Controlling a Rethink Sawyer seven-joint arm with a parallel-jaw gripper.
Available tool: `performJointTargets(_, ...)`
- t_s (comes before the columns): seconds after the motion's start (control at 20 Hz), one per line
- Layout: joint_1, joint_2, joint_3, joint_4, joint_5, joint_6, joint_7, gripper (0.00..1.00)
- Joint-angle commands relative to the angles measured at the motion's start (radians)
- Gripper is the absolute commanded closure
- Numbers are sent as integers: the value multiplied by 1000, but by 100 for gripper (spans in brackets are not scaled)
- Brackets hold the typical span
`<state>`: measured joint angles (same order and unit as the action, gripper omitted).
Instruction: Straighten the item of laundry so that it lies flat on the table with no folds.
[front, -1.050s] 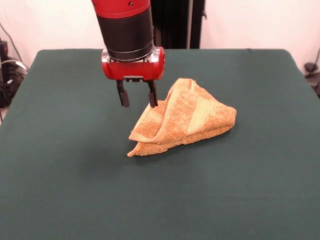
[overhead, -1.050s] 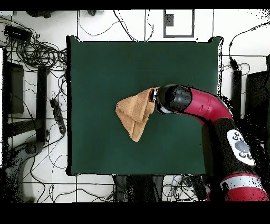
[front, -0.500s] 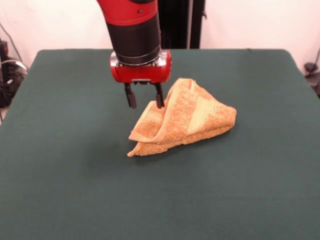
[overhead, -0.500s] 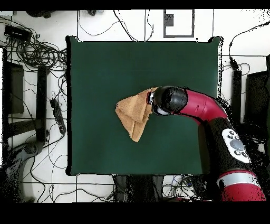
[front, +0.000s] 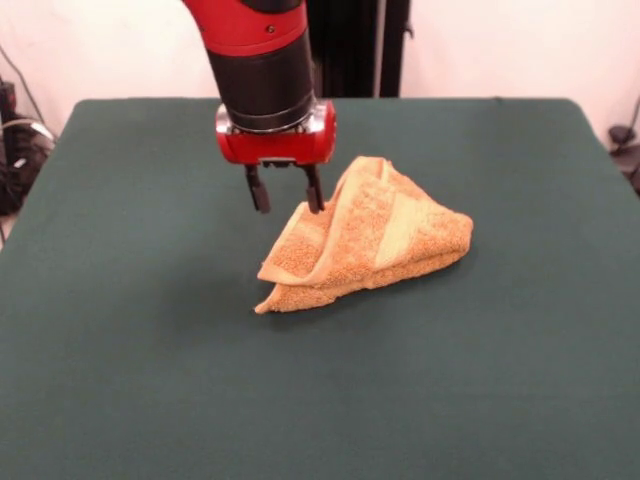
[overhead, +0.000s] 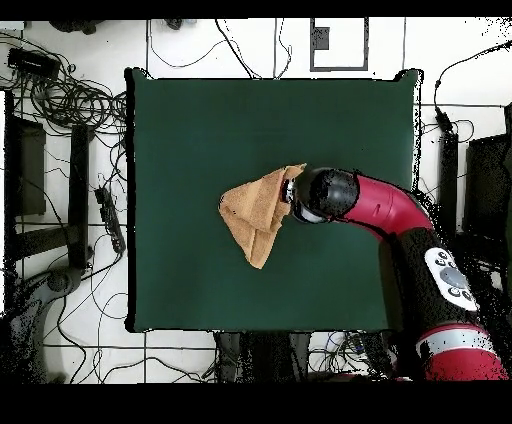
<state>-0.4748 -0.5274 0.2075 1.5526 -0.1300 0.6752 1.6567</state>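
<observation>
Towel (front: 365, 237) was found near the middle of the table (front: 130, 380), bunched into a rough triangle w/ several layers folded over each other; a smoother band was seen running up its raised side. In overhead view the towel (overhead: 256, 212) was seen as a wedge pointing toward the bottom of the picture, arm reaching in beside it.

Gripper (front: 286, 200) was held above the cloth's edge, fingers spread apart w/ nothing between them; one fingertip (front: 316, 203) was seen at or just against the towel's upper fold, the other over bare felt. Contact could not be confirmed.

Progress, as judged: nothing flattened yet. No corner was pulled out, folds all intact, so approx. the whole job was left: an edge to be grasped, layers to be drawn apart, cloth to be laid out flat.
</observation>
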Motion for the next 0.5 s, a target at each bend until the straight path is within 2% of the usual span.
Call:
performJointTargets(0.05, -28, 70, 134, 178, -2, -25, -24, 0)
performJointTargets(0.3, -46, 48, 146, 214, -34, -114, -14, 0)
performJointTargets(0.4, -28, 16, 114, 208, -60, -105, -6, 0)
performJointTargets(0.5, -35, 29, 111, 194, -65, -96, -19, 0)
